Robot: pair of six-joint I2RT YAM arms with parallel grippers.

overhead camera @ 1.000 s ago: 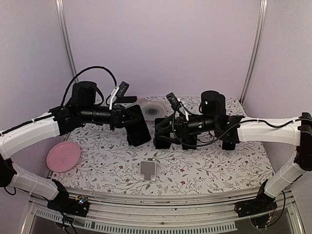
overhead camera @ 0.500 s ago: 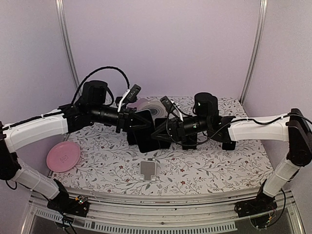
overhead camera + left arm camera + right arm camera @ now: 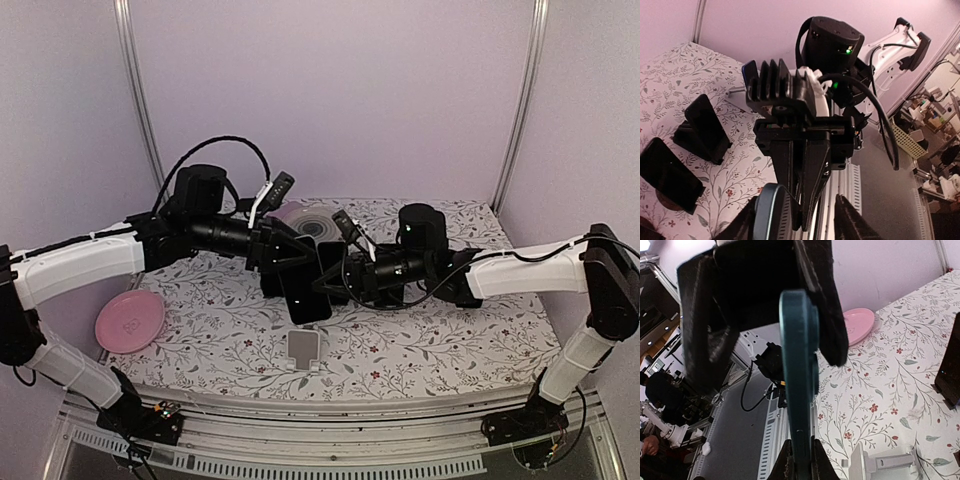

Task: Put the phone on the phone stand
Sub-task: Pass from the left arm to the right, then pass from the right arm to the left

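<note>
Handover made: the right gripper (image 3: pixel 328 283) has now clamped its jaws on the phone (image 3: pixel 306 300) while the left gripper (image 3: pixel 296 266) spreads its jaws open. The phone hangs in the air at 12 o'clock of the phone stand (image 3: pixel 305 348), ready for lowering.

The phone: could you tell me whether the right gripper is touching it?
Touching. The right wrist view shows the right gripper closed on the edge of the phone.

A black rectangular phone (image 3: pixel 305 292) hangs tilted in mid-air, just behind and above a small white plastic phone stand (image 3: pixel 305 347) upright on the floral tabletop (image 3: pixel 450 340).
</note>
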